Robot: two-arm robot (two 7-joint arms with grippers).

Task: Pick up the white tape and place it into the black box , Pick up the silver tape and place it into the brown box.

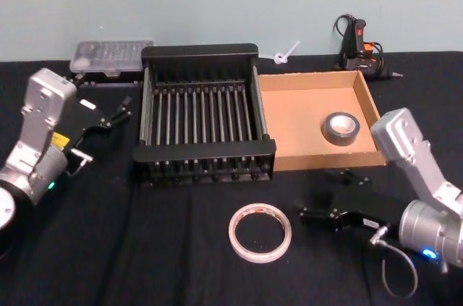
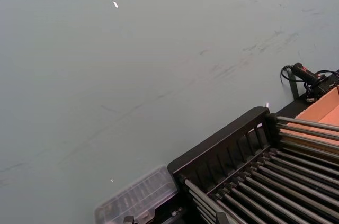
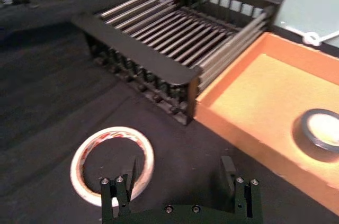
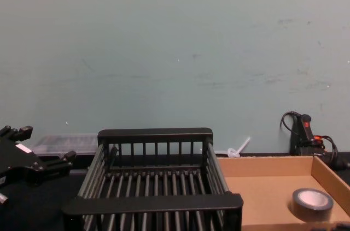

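The white tape point(image 1: 260, 232) point(image 3: 112, 163) lies flat on the black table in front of the black box point(image 1: 202, 153) point(image 3: 132, 54) point(image 4: 156, 203). Inside the brown box point(image 1: 304, 103) point(image 3: 254, 97) point(image 4: 257, 193), at its right side, rests the silver tape point(image 1: 341, 128) point(image 3: 320, 130) point(image 4: 311, 202). My right gripper point(image 1: 325, 194) point(image 3: 179, 173) is open, low over the table just right of the white tape, with one finger at the roll's rim and nothing held. Left of the black box, my left gripper point(image 1: 108, 126) point(image 4: 49, 163) hangs open and empty.
A clear plastic case point(image 1: 112, 56) point(image 2: 137, 197) lies behind the black box's left corner. A glue gun point(image 1: 358, 45) point(image 4: 303, 132) with its cable stands behind the brown box by the wall, and a white zip tie point(image 1: 286, 53) lies behind the brown box's left corner.
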